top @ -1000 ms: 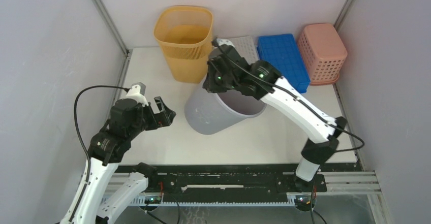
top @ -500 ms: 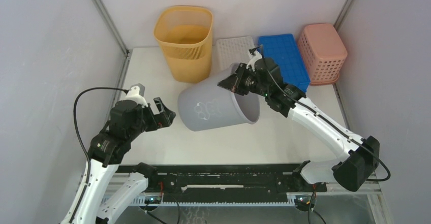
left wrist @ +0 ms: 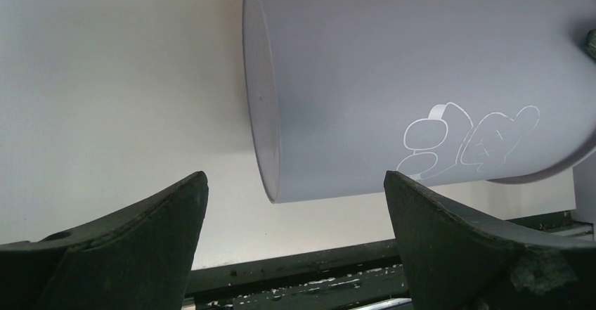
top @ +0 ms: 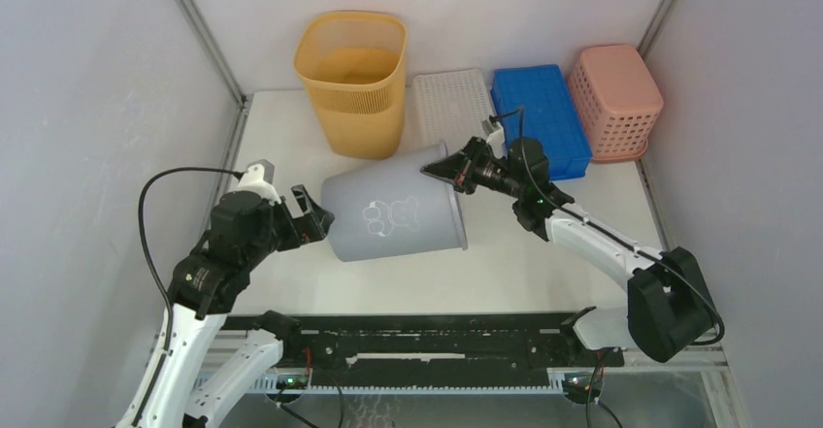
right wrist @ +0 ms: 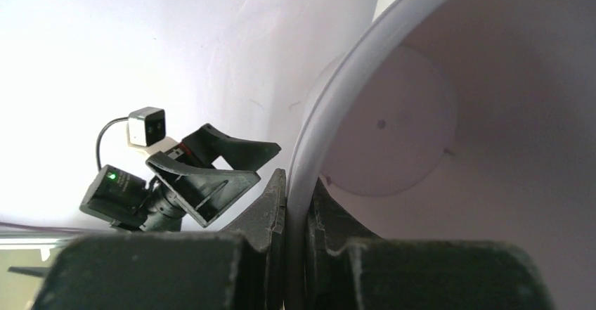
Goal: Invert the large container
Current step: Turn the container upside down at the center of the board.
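Seen from above, the large container [top: 393, 216] is tipped on its side at mid-table, its rim pinched by the right gripper [top: 434, 168]; that thin hold could slip and roll it into the orange bin [top: 354, 108], which looks empty. The left wrist view shows the left gripper [left wrist: 292, 254] spread wide, the base just ahead, untouched. In the right wrist view, the jaws squeeze the rim; inside is bare

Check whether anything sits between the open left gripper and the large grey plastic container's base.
Nothing visible. The large grey plastic container is tipped on its side, base facing the left gripper, only bare white table between them.
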`<state>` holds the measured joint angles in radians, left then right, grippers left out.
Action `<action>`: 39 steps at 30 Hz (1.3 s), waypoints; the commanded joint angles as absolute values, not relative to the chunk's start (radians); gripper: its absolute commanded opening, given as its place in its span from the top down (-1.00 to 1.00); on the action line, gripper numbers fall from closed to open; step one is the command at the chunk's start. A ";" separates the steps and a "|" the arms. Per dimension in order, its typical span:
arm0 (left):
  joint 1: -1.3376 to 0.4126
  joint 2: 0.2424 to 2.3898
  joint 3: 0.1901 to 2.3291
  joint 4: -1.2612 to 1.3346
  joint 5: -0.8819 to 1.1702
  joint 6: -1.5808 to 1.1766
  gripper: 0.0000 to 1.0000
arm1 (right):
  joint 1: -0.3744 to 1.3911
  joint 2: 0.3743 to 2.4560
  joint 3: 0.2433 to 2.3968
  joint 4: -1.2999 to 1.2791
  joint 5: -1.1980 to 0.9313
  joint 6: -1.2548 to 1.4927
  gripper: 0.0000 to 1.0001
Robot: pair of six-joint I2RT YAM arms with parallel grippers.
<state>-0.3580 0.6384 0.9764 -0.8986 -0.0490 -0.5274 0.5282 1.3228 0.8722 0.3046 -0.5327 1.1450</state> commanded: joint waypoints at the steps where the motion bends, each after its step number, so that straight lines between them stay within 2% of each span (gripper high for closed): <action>1: -0.359 0.637 0.950 -0.847 -0.060 -0.548 -1.00 | 0.500 1.330 0.824 0.713 -0.613 1.310 1.00; 6: -0.358 0.640 0.952 -0.845 -0.062 -0.545 -1.00 | 0.475 1.362 0.728 0.865 -0.619 1.360 1.00; 12: -0.359 0.644 0.941 -0.839 -0.063 -0.545 -1.00 | 0.473 1.384 0.705 0.860 -0.621 1.346 0.98; 17: -0.358 0.647 0.939 -0.833 -0.061 -0.547 -1.00 | 0.473 1.362 0.704 0.790 -0.610 1.302 0.59; 25: -0.358 0.650 0.933 -0.827 -0.059 -0.550 -1.00 | 0.473 1.347 0.709 0.717 -0.612 1.265 0.20; 31: -0.359 0.650 0.933 -0.827 -0.060 -0.551 -1.00 | 0.469 1.332 0.726 0.616 -0.617 1.211 -0.16; 34: -0.359 0.651 0.933 -0.825 -0.060 -0.551 -1.00 | 0.457 1.317 0.741 0.507 -0.620 1.158 -0.29; 39: -0.359 0.654 0.933 -0.823 -0.056 -0.555 -1.00 | 0.420 1.303 0.749 0.366 -0.649 1.084 -0.39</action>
